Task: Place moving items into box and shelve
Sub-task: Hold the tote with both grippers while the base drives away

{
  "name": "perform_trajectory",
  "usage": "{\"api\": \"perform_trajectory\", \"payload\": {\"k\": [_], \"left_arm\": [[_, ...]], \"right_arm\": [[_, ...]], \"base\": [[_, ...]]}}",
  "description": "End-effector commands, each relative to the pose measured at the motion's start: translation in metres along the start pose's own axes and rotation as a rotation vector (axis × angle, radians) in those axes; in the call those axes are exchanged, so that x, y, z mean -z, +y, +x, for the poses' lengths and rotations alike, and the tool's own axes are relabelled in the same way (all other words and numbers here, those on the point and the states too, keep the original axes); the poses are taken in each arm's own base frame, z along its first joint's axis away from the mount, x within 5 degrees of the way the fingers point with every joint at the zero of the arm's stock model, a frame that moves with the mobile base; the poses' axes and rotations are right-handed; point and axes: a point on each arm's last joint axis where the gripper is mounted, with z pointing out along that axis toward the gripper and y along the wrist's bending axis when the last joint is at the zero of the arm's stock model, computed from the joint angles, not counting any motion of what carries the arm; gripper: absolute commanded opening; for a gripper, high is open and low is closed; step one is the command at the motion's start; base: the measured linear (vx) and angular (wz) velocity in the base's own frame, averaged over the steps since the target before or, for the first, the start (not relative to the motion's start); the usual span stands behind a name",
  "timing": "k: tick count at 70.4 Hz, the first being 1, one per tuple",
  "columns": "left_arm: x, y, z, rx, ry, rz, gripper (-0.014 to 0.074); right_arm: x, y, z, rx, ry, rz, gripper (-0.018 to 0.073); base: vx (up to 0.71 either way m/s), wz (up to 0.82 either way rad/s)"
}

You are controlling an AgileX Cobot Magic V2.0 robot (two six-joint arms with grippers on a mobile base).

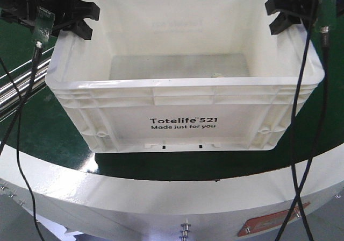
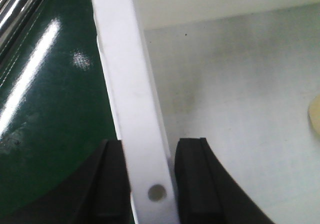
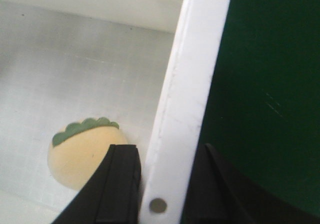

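The white Totelife crate (image 1: 242, 117) has the left gripper (image 2: 150, 144) and right gripper (image 3: 165, 149) straddling opposite rims. Whether they pinch firmly, I cannot tell. Clamp both evenly, then lift level.

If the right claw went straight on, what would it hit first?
Likely the rim of the white plastic crate, which the right claw straddles; beyond, perhaps the round yellow plush toy, depth unclear.

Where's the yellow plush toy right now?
In the right wrist view, the yellow plush toy lies on the floor of the crate, just inside its right wall, beside the right claw.
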Motion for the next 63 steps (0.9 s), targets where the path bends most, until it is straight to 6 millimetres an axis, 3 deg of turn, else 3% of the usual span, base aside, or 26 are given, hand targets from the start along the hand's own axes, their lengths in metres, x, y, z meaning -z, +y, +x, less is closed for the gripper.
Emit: {"api": "perform_trajectory", "payload": {"k": [1, 28, 63], "left_arm": [[0.048, -0.018, -0.013, -0.003, -0.215, 0.105, -0.0021], [0.074, -0.026, 0.000, 0.006, -0.177, 0.166, -0.0020], [0.089, -0.028, 0.009, -0.004, -0.150, 0.176, -0.0020]], "right_arm": [[0.049, 0.015, -0.006, 0.041, -0.189, -0.041, -0.0012], [0.083, 0.028, 0.008, 0.052, -0.199, -0.091, -0.0012], [0.084, 0.034, 0.014, 0.045, -0.153, -0.147, -0.0012]], "base": [[0.00, 0.00], [0.00, 0.00], [0.00, 0.00]]}}
